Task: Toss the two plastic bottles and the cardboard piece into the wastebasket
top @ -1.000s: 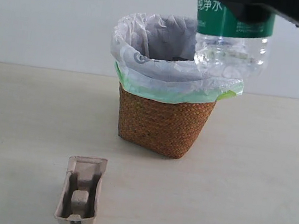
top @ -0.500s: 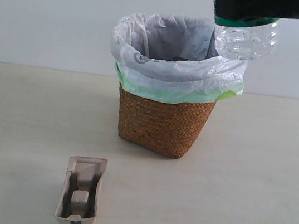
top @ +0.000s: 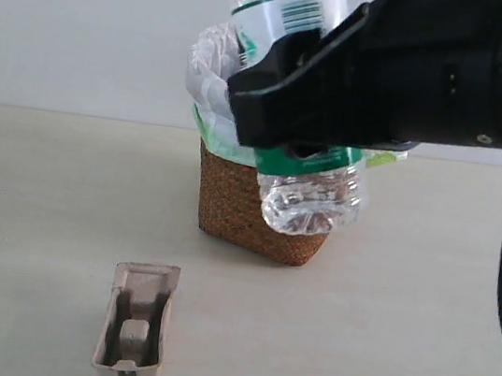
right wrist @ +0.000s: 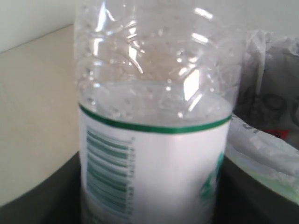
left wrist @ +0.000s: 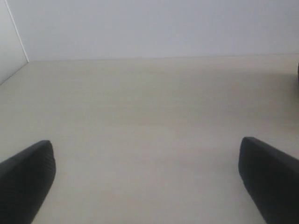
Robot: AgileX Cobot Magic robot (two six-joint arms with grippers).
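Pale surface (top: pixel 423 299) holds a wicker wastebasket (top: pixel 223 201) lined with a white bag (top: pixel 207 68). Right jaws clamp the green-label bottle (top: pixel 310 202); left jaws are apart. Cardboard piece (top: pixel 134 322) lies lower left.

I see the basket (top: pixel 224 208) standing toward the far edge of the worktop (top: pixel 421 317), mid-width. The bottle (top: pixel 310 202) hangs before it in my right gripper (top: pixel 286 108), off the surface. The cardboard tray (top: pixel 134 322) lies near the front edge, left of both.
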